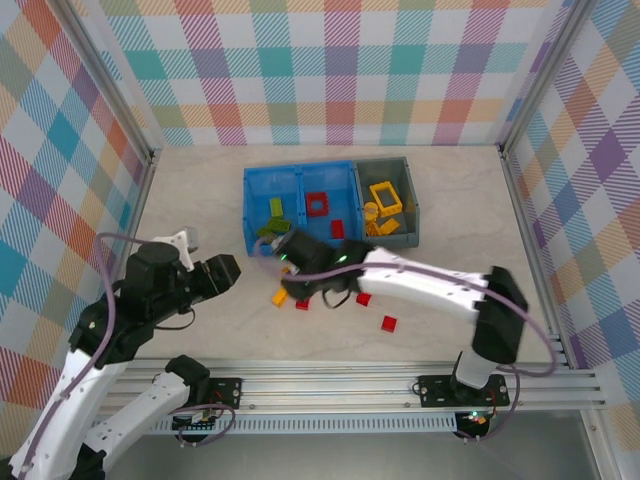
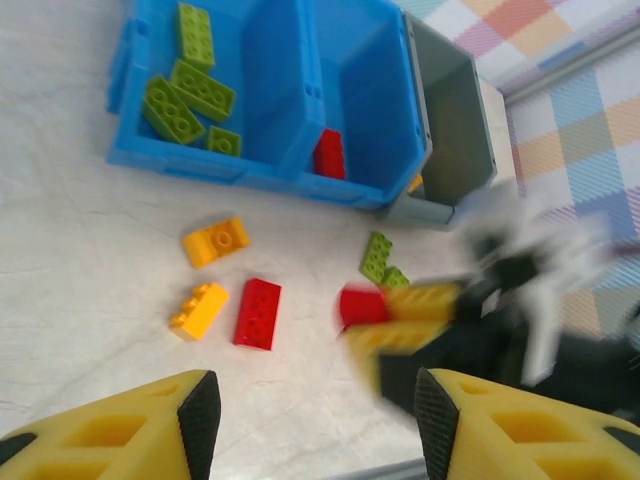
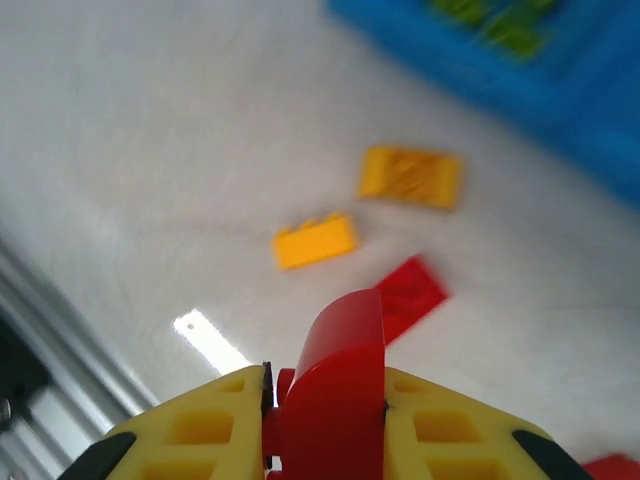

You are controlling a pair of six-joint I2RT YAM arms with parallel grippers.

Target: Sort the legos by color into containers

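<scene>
My right gripper [image 3: 325,380] is shut on a red curved lego [image 3: 340,400], held well above the table in front of the bins. From the left wrist it shows as a blurred yellow gripper [image 2: 420,320] with the red piece [image 2: 362,305] at its tip. My left gripper [image 2: 318,420] is open and holds nothing, hovering left of the loose legos [image 1: 215,272]. On the table lie two yellow legos [image 2: 215,240] [image 2: 200,308], a red one [image 2: 258,313] and green ones [image 2: 380,262]. The blue bin [image 1: 250,215] holds green legos [image 2: 190,90] on the left and red ones [image 1: 318,204] on the right. The grey bin [image 1: 412,205] holds yellow pieces [image 1: 385,196].
Two more red legos [image 1: 364,298] [image 1: 388,322] lie right of the right gripper [image 1: 293,280]. An aluminium rail [image 1: 400,378] runs along the near table edge. Checked walls enclose the left, right and back sides.
</scene>
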